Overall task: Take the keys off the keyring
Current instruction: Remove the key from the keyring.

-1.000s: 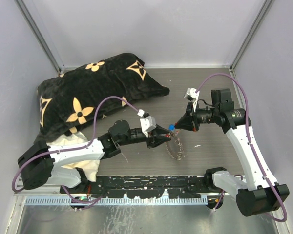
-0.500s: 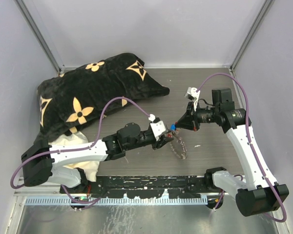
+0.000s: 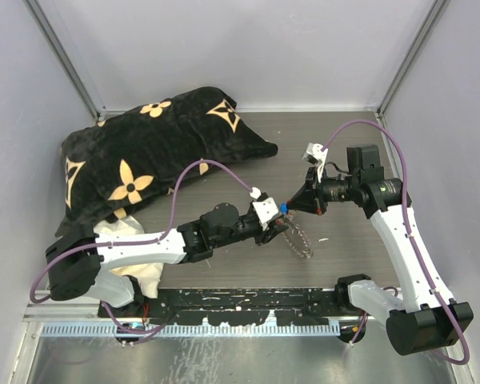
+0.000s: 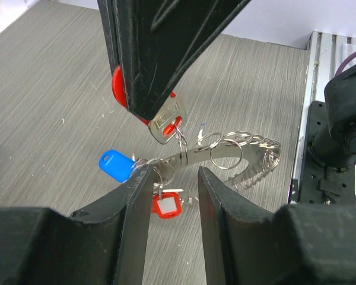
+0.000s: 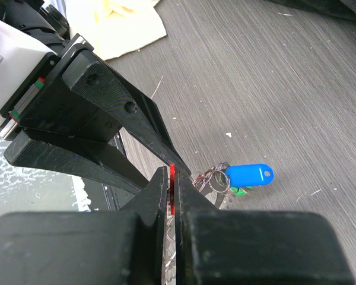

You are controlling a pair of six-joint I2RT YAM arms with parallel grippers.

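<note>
Now: over the last second the left arm has stretched out, and the left tool has closed in on the right tool until the tips nearly meet. The right arm has not shifted.

Right tool: shut flat on the head of the red key, whose labelled end hangs below its tips. That key is still threaded on, so the keyring hangs from this one pinch. Whether its far end touches the desk you cannot tell from these views. A second ago it drooped under the right tool; now it slants out, trailing away past the left tool's right finger.

Left tool: jaws part-open, the gap unchanged through the approach. Its tips sit either side of the knot of small rings just under the red key. The blue key lies just outside its left finger, and a red tag shows deeper in the gap. No pinch is visible; the desk shows between the fingers.

Reading: you have finished the approach, not the grasp. No key looks to be off the ring yet. The likely next need is to close the left tool on the wire beside the red key, so the right tool can work that key round and off.

Risk: the tips are crowded, and closing could catch the blue key or the tag instead of the wire.
</note>
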